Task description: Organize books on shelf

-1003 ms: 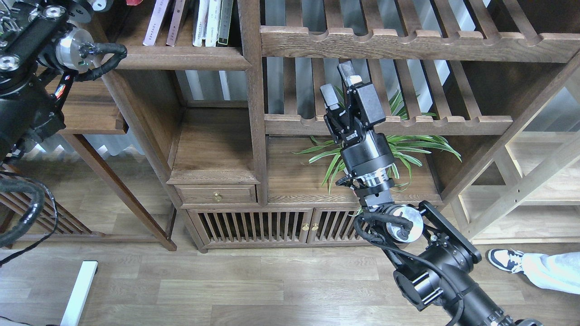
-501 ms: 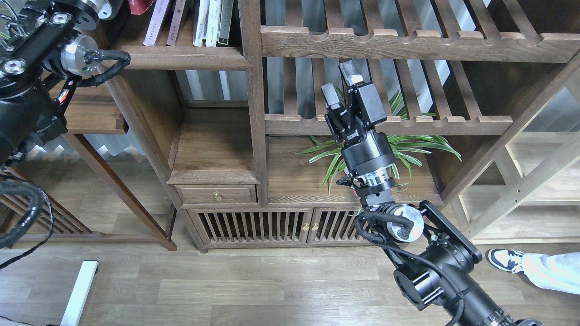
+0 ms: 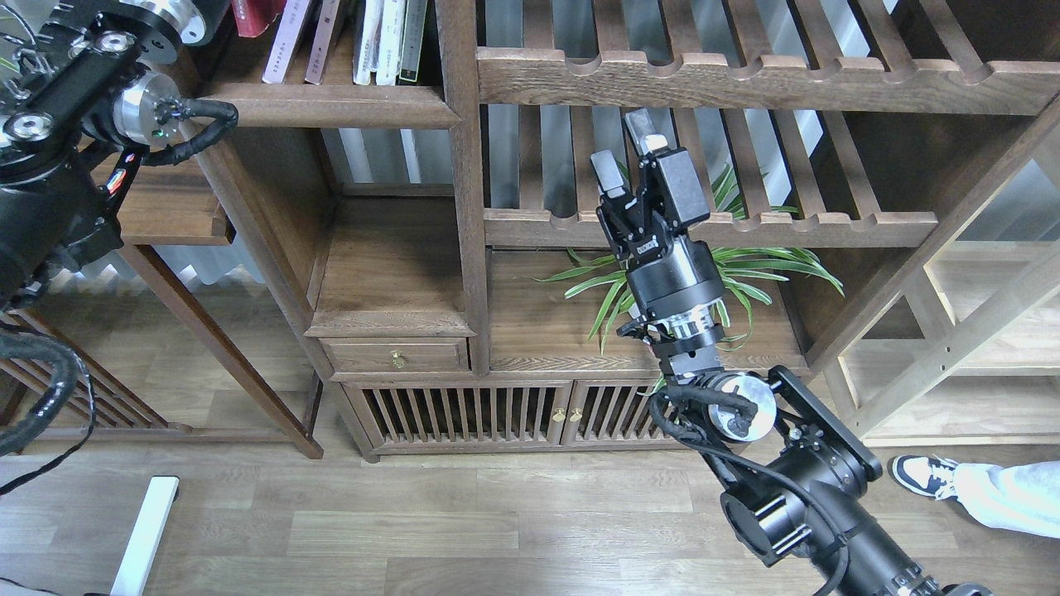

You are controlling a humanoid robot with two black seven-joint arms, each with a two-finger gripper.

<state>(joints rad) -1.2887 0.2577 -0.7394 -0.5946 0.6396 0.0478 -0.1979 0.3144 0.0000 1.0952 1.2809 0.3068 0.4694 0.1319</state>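
The right gripper [image 3: 627,142] hangs at frame centre before a slatted rack [image 3: 712,228], jaws apart and empty, a green plant [image 3: 745,269] behind it. At upper left, books [image 3: 348,37] stand on the shelf [image 3: 331,103]; the left arm's [image 3: 58,124] jaws lie beyond the frame edge

Even daylight, sharp focus — soft shadows, slight edge distortion
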